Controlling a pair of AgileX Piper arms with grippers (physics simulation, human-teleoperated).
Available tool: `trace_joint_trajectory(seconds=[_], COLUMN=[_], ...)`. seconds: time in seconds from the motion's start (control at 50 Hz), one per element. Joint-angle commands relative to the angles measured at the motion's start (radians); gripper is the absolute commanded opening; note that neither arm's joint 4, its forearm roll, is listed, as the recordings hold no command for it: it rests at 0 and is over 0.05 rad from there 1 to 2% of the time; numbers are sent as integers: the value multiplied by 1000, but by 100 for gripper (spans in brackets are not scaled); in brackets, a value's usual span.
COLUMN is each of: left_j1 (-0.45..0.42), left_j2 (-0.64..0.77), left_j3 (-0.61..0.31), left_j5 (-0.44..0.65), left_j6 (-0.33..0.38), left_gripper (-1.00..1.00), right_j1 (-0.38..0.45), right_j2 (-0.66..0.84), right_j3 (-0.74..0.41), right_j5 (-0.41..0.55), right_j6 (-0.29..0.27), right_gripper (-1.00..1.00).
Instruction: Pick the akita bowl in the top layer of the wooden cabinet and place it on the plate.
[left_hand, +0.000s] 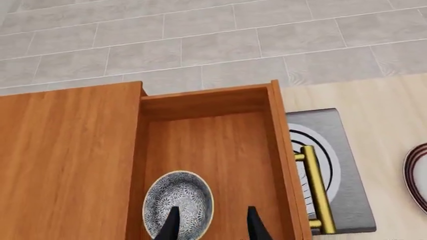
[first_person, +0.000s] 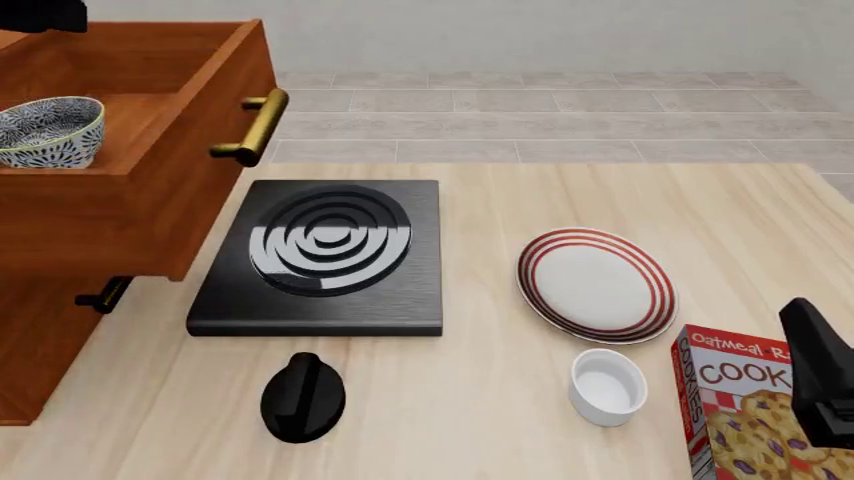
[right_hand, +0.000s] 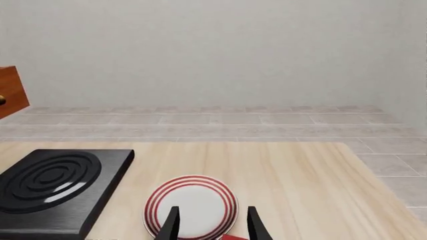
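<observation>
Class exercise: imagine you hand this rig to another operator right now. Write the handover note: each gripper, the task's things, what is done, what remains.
Left gripper: open, above the akita bowl, one of its fingers over the rim, nothing grasped.
Right gripper: open, empty, idle near the plate.
Top layer of the wooden cabinet: pulled open, bowl inside.
Done: drawer opened.
Left: grasp bowl, lift it out, set it on the plate, which is bare.

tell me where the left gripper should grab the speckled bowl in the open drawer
Grip the akita bowl by its rim, coming straight down from above. It sits upright in the pulled-out top layer, whose walls block any side approach, probably. The left gripper hangs open above it; one finger inside the rim, one outside should pinch the thin wall.
</observation>
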Motion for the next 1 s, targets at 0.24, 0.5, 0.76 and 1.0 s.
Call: trace_joint_trajectory(seconds=[0.24, 0.5, 0.76, 1.0], left_j1=[60, 74, 73, 54], left_j2=[30, 59, 96, 119], left_j3=[81, 121, 146, 166], left_j5=[1, -33, -61, -91], left_j6=[31, 40, 37, 24], left_gripper=[100, 100, 100, 100], right_j1=[-3, -5, -4, -4], right_j2=[0, 0, 0, 1], right_j3=[-1, -3, -1, 0], right_j5=[3, 5, 3, 1], right_j6=[0, 2, 4, 5], right_gripper=[100, 100, 100, 100])
